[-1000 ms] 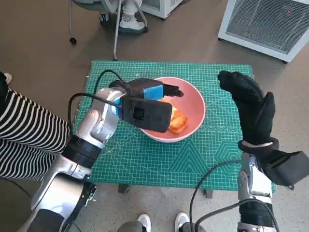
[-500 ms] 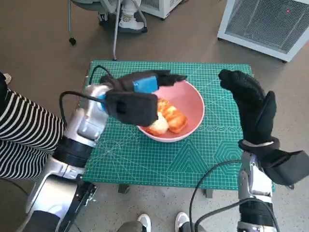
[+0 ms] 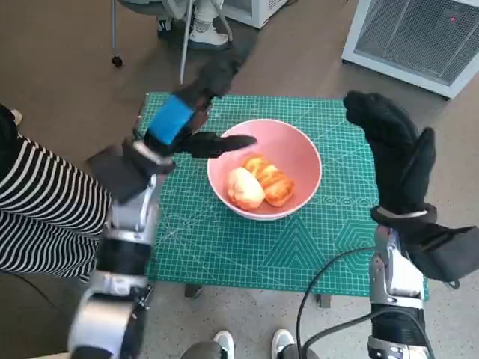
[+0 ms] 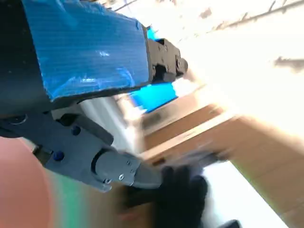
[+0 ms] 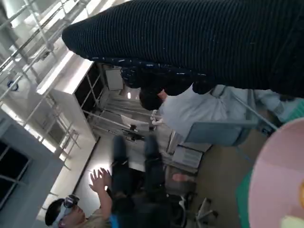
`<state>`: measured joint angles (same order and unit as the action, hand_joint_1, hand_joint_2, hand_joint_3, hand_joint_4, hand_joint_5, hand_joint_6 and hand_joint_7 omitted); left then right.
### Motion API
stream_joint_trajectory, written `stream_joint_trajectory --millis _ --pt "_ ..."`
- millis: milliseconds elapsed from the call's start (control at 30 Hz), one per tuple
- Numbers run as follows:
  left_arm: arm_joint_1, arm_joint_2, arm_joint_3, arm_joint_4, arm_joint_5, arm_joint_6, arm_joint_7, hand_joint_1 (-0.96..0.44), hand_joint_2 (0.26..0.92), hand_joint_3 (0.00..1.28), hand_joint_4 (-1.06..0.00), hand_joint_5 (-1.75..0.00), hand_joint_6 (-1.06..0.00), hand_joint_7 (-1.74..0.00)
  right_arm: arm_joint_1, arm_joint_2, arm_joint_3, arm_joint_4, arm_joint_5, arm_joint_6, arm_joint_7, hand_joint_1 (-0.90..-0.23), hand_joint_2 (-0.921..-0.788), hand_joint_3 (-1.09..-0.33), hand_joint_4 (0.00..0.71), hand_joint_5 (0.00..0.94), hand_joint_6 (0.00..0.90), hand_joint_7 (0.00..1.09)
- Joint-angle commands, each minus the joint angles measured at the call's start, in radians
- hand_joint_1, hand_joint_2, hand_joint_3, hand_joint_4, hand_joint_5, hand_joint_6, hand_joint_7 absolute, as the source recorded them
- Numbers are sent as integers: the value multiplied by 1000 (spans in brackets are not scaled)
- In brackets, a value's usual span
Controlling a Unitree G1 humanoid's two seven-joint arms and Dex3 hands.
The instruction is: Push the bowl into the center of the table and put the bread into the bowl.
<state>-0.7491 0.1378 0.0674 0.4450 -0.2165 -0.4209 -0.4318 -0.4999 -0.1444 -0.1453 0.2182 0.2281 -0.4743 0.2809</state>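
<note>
Bread [image 3: 259, 182] (in bowl [image 3: 301, 146]) beside left hand [image 3: 196, 112]

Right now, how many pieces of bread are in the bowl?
2. A pale piece lies in the pink bowl on the side nearer the left arm, and an orange-glazed piece lies beside it, touching. Nothing seems hidden beneath them.

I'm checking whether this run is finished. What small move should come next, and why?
Probably just draw the left robot hand back off the table. The bread already lies in the bowl, which sits near the table's middle; that hand holds nothing, with a finger over the rim. The right robot hand is raised beside the bowl.
</note>
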Motion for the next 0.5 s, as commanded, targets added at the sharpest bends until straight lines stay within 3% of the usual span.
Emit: stream_joint_trajectory --millis 33,300,500 --pt "45 -37 24 -75 -68 28 9 -721 921 397 -40 -27 -15 -349 2 2 6 -41 -31 42 -40 -796 -921 -759 199 0 53 536" --pt "83 -54 26 -102 -54 20 42 -721 921 431 -66 -42 0 -381 -25 -2 12 -84 -64 76 -79 -802 -921 -748 194 0 57 536" --pt "96 -64 28 -112 -71 33 44 -765 921 440 -77 -47 1 -410 -44 -12 14 -84 -72 82 -81 -808 -921 -745 194 2 67 535"
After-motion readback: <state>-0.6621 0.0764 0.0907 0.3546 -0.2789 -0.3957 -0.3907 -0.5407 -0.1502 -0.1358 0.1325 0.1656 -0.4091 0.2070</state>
